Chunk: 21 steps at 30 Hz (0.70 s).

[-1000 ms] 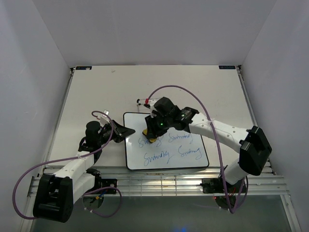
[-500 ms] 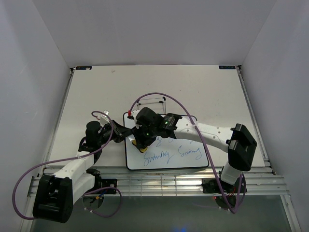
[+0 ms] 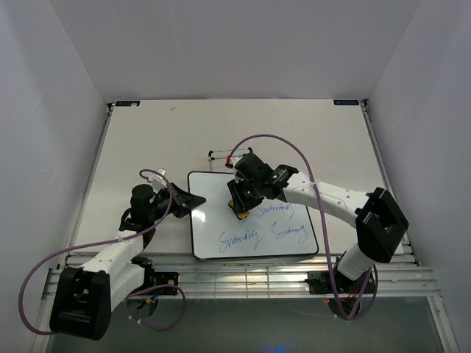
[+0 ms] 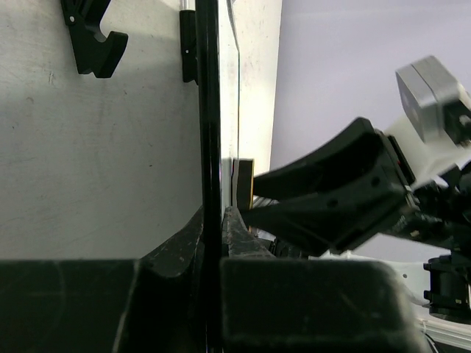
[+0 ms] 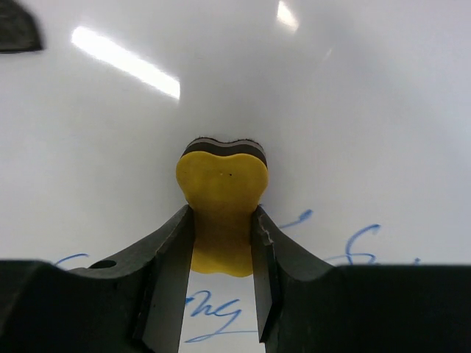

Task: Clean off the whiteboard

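The left arm reaches forward from its base at the near left, forearm low over the table [image 3: 147, 140] and wrist turned inward. The left gripper [image 4: 212, 224] is clamped tight on the black frame at the left edge of the whiteboard [image 3: 213, 193], one finger on each side of the frame. The right arm rises from the near right base, bends at the elbow and stretches left across the board, wrist pitched down. The right gripper [image 5: 223, 246] is narrowed onto a yellow eraser [image 5: 222, 182] and squeezes its sides; the eraser's dark pad touches the board's upper middle. The board is propped up off the table top at the table's near centre, directly under that gripper. Blue writing [image 3: 239, 237] runs across its near half and just right of the eraser. Just beyond the board's far edge is a thin metal frame with black corners.
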Each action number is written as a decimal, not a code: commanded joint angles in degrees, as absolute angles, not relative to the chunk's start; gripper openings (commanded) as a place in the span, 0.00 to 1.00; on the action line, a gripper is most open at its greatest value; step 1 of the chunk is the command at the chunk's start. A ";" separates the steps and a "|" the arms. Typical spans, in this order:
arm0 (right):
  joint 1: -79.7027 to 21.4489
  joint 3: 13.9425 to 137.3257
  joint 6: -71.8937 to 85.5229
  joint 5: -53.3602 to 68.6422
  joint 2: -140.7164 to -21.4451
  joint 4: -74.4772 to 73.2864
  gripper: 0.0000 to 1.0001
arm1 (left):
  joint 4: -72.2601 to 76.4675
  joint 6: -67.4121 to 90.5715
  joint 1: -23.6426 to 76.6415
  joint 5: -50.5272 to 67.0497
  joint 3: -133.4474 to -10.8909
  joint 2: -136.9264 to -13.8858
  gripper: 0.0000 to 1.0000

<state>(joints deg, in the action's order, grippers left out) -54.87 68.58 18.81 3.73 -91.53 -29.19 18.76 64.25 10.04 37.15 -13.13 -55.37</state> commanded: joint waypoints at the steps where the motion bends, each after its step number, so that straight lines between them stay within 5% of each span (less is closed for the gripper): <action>1: -53.61 66.79 16.70 1.22 -91.32 -32.78 0.23 | 21.62 59.59 10.37 33.66 -14.94 -53.35 0.00; 13: -63.63 78.13 17.67 11.42 -96.68 -28.83 0.19 | 21.62 59.85 10.63 32.96 -15.56 -53.44 0.00; 21: -61.88 69.10 17.93 8.88 -93.96 -26.73 0.19 | 21.62 59.85 10.81 32.61 -15.82 -53.61 0.00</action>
<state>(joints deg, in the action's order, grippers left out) -63.18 74.00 17.85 8.86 -94.78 -26.15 18.31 64.27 10.37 36.71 -13.13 -55.13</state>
